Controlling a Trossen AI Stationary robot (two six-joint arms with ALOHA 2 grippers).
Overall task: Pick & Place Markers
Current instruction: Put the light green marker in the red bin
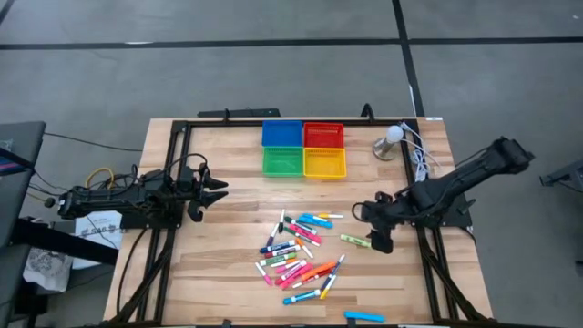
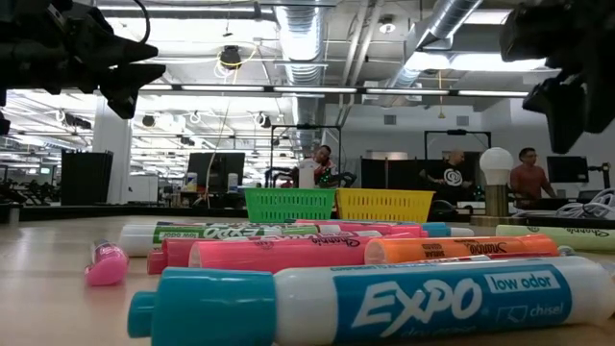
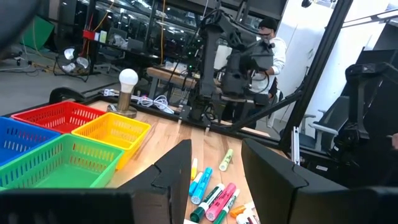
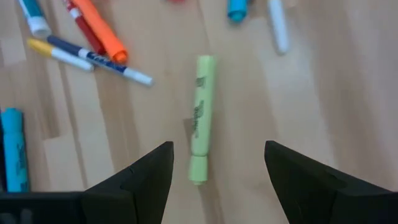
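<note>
Right pincer point(image 4: 217, 171) partly open, empty, over a smooth light-green marker point(image 4: 200, 118) – wood-plank counter point(image 1: 228, 264), right edge; left pincer point(image 1: 217, 193) partly open, empty.

You've got four small trays in a 2x2 block near the table's point(image 1: 228, 273) far edge: blue tray point(image 1: 281, 134) and red tray point(image 1: 323, 135) at the back, green tray point(image 1: 283, 162) and yellow tray point(image 1: 325, 164) in front, all touching. Just to the right of them there's a white globe lamp point(image 1: 393, 137) on a round base w/ white cables point(image 1: 421, 159) bunched beside it. Beyond the table you'll see people point(image 2: 527, 176) in the room, plus ducts & strip lights overhead.
</note>
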